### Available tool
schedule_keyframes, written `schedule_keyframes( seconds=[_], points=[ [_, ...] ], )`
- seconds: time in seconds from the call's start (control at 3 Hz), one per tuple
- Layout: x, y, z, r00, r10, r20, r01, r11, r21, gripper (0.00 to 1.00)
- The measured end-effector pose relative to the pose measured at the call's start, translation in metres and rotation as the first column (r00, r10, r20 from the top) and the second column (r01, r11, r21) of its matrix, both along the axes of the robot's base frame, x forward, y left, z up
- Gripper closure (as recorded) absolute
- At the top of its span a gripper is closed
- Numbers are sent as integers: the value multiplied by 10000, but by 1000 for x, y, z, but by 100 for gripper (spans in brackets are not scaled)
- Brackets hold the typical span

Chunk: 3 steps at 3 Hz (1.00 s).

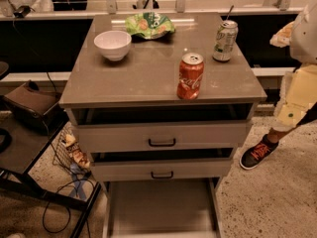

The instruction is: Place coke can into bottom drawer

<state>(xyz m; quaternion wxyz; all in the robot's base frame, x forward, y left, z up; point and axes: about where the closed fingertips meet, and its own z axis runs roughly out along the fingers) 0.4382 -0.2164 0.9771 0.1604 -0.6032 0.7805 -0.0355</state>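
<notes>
The coke can [190, 76], red with white script and a silver top, stands upright on the cabinet top [143, 73] near its front right. The bottom drawer [159, 206] is pulled open below the cabinet, a shallow grey-beige tray with a bare floor. My gripper [292, 103] hangs at the right edge of the view, off the cabinet's right side, well apart from the can and partly cut off by the frame.
A white bowl [113, 44], a green chip bag [149, 25] and a white-and-green can with a straw [225, 40] stand on the top. Two drawers with dark handles [162, 143] are slightly ajar. A person's shoe [259, 152] is at the right; a wire basket [72, 152] and cables are at the left.
</notes>
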Motion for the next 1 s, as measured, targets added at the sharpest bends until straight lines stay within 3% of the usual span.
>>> schedule_keyframes(
  seconds=[0.33, 0.67, 1.0],
  points=[
    [0, 0, 0, 10000, 0, 2, 0, 10000, 0, 0],
    [3, -1, 5, 9997, -59, 253, 49, 9991, 430, 0],
    [14, -16, -6, 9975, -385, 589, 290, 9876, 1543, 0]
  ],
)
